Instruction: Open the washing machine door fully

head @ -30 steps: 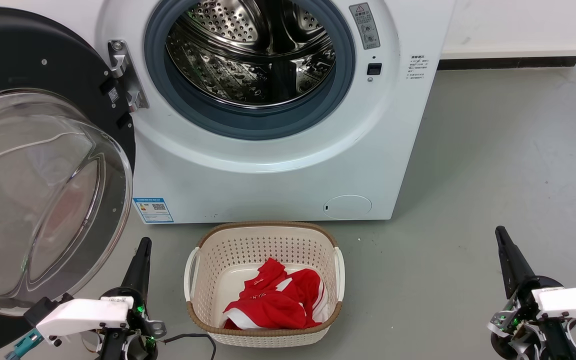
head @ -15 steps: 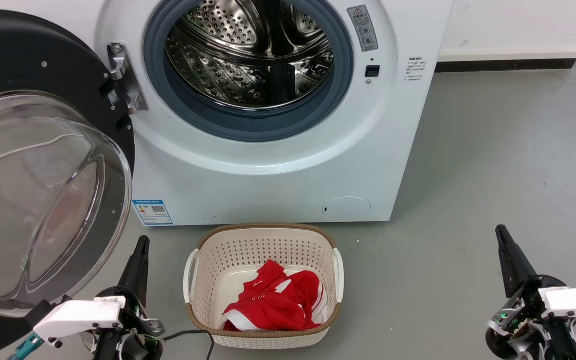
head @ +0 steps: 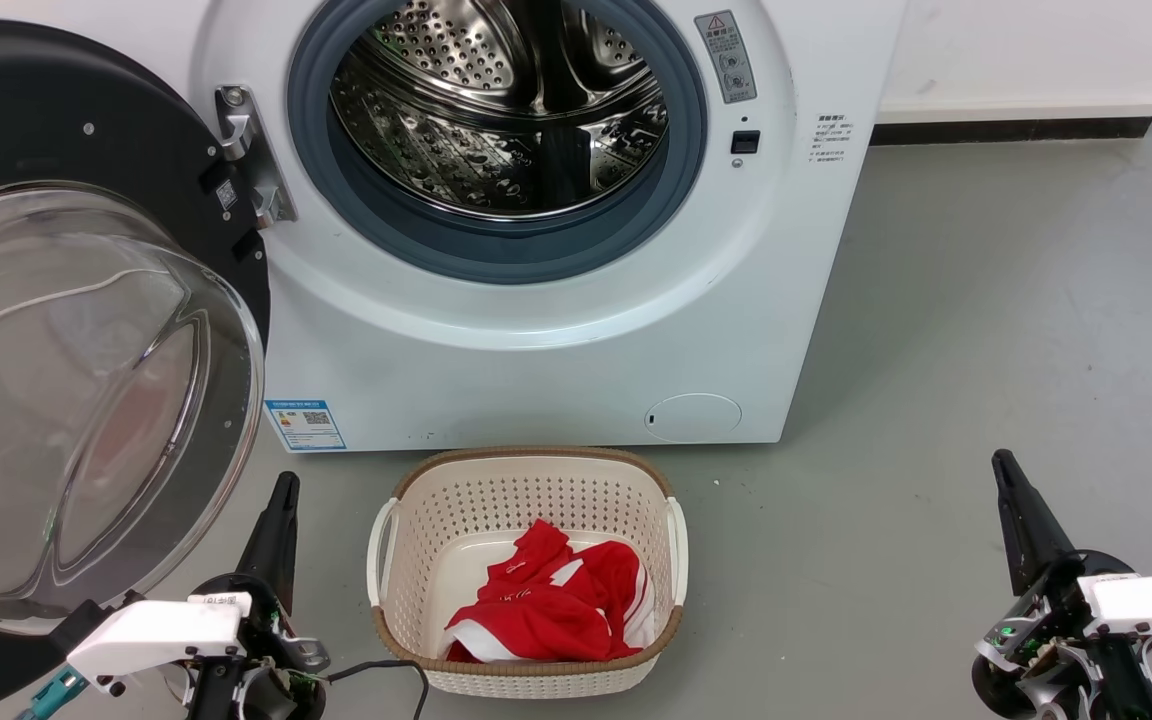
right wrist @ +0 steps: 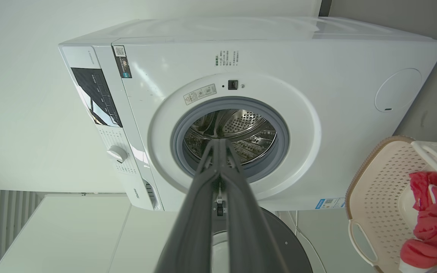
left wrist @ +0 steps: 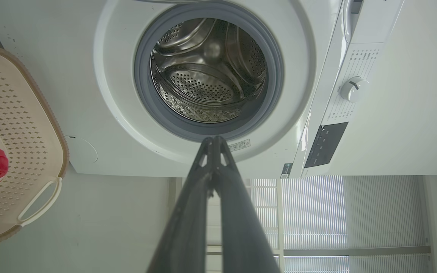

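The washing machine door (head: 66, 120), glossy black with a clear bulging glass bowl (head: 66, 400), stands swung wide open on its hinge (head: 246, 150) at the head view's left; its black rim also shows in the right wrist view (right wrist: 279, 242). The steel drum (head: 501, 110) lies exposed behind the grey rubber ring. My left gripper (head: 283, 490) is shut and empty, low beside the door's lower edge, apart from it. My right gripper (head: 1002, 465) is shut and empty over the floor at the right. Both point at the machine (left wrist: 213, 139) (right wrist: 218, 141).
A cream laundry basket (head: 526, 480) with red clothes (head: 546, 600) stands on the grey floor in front of the machine, between my grippers. A white wall and dark skirting (head: 1016, 125) run behind at the right.
The head view shifted very slightly a second ago, then held still. Door, basket and both grippers keep their places.
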Robot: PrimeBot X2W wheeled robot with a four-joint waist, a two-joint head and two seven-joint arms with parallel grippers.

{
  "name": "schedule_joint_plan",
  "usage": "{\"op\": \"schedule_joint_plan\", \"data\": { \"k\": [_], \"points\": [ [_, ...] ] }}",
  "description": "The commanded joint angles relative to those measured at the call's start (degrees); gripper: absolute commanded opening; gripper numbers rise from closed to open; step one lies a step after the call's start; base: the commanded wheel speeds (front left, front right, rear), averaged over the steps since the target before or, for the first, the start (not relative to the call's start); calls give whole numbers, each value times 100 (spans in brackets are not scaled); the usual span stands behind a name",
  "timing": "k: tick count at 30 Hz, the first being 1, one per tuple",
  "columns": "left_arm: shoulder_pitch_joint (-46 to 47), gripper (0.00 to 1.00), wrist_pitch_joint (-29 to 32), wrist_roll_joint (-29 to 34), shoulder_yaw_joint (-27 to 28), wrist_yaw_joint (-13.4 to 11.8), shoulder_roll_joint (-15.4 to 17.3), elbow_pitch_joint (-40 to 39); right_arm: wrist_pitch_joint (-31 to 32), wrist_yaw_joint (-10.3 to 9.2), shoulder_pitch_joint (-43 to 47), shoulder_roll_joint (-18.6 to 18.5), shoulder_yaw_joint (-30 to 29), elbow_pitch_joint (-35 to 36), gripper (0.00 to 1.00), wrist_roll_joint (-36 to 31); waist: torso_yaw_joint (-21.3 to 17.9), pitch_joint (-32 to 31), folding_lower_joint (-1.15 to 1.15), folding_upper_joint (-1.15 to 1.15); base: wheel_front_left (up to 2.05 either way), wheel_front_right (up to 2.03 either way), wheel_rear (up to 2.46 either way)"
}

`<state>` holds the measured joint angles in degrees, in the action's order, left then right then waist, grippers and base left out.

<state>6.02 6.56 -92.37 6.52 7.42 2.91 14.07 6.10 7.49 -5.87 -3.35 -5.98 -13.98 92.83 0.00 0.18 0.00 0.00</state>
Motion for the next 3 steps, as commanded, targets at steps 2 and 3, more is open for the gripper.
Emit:
{"op": "schedule_joint_plan", "data": {
  "k": [2,3],
  "points": [
    [36,0,18,-7,19,21,-7,4,21,0,-56,12,-10,-9,0,0,0,0,0,0,0,0,0],
    [36,0,18,-7,19,21,-7,4,22,0,-56,13,-11,-9,0,-1,0,0,0,0,0,0,0]
  ]
}}
